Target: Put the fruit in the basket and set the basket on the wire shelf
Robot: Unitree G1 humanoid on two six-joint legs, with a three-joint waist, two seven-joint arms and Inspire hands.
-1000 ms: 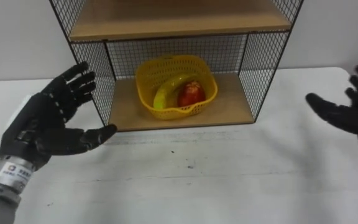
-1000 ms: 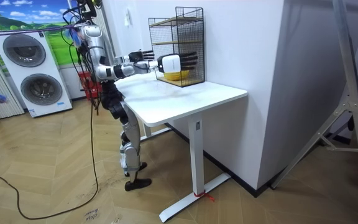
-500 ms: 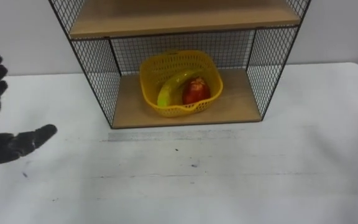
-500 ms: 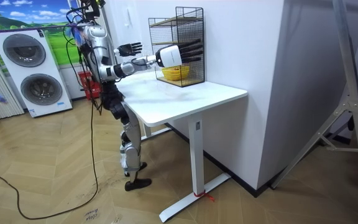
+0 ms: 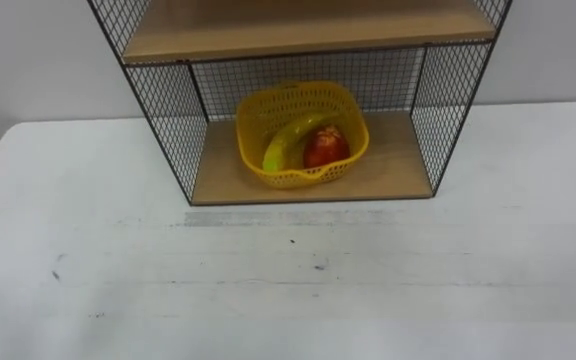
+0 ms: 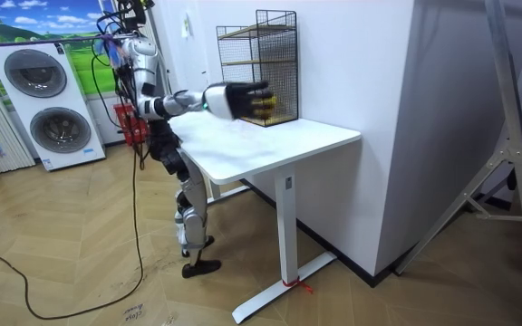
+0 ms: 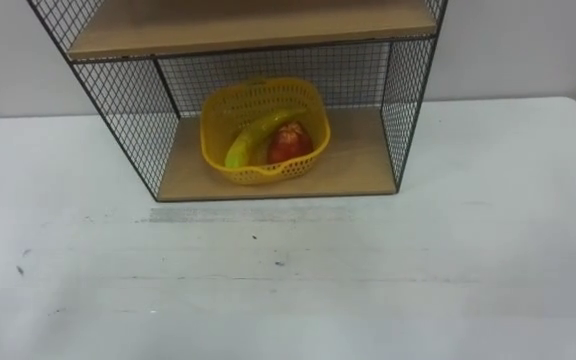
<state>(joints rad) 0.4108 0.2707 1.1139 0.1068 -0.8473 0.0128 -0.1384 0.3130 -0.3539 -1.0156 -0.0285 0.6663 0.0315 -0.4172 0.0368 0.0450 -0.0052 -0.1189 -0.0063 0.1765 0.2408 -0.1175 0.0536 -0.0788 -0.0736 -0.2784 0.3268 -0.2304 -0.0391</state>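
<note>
The yellow basket [image 5: 299, 180] holds a banana [image 5: 284, 146] at 9 o'clock of a red apple [image 5: 326, 148]. It sits on the lower board of the wire shelf [image 5: 164, 108], at 12 o'clock on the white table [image 5: 268, 285]. The right hand [image 6: 236, 98] hovers above the table, fingers straight and spread.

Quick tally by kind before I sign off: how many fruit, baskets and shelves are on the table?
Fruit: 2, the banana and the red fruit
Baskets: 1, the yellow basket
Shelves: 1, the wire shelf
Total: 4

Perhaps laundry room, two washing machines [image 6: 59, 131]
</note>
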